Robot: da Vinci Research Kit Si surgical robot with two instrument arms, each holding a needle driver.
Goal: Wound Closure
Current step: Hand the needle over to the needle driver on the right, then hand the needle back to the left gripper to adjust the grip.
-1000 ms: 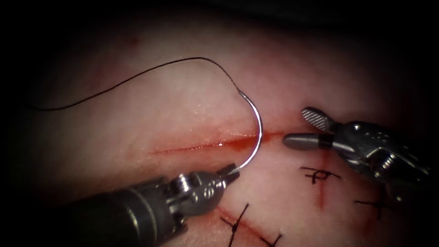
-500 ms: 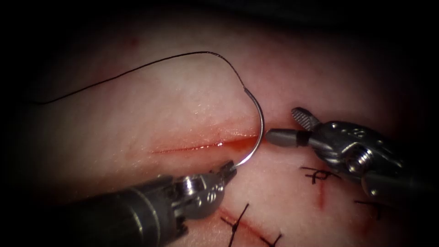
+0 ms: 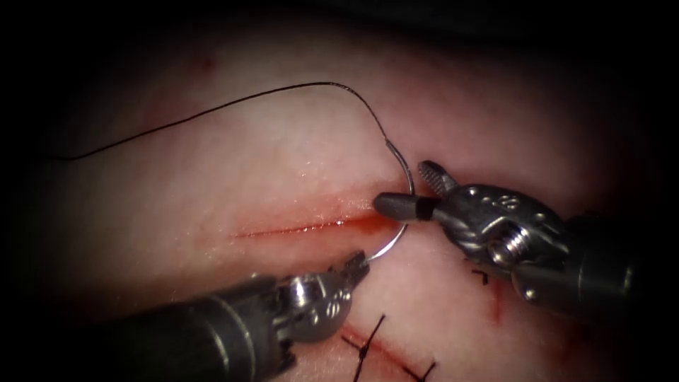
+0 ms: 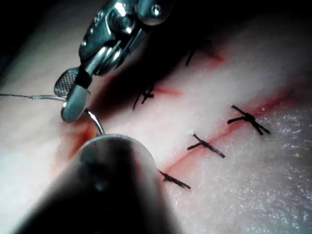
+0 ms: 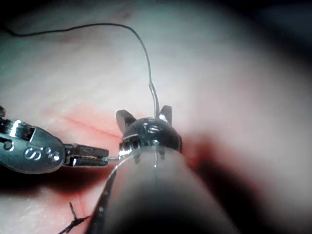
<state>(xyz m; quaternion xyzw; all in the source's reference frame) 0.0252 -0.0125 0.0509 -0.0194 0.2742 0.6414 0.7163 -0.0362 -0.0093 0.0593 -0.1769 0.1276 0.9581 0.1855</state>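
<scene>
1. Endoscope: left tool [image 3: 359,262] clamps needle [image 3: 406,177] near its tip, below the cut [image 3: 311,227]; right tool [image 3: 407,189] gapes around its upper curve. Thread [image 3: 212,110] arcs over bare tissue [image 3: 269,170].
2. Left wrist: stitches [image 4: 247,118] beside the tools.
3. Right wrist: needle between spread jaws.

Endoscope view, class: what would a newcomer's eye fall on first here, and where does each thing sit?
The bright curved needle arches across the red cut in the tissue. The left tool, below the cut, grips the needle near its tip. The right tool comes in with open jaws straddling the needle's upper curve, and the dark thread trails away to the left.
</scene>
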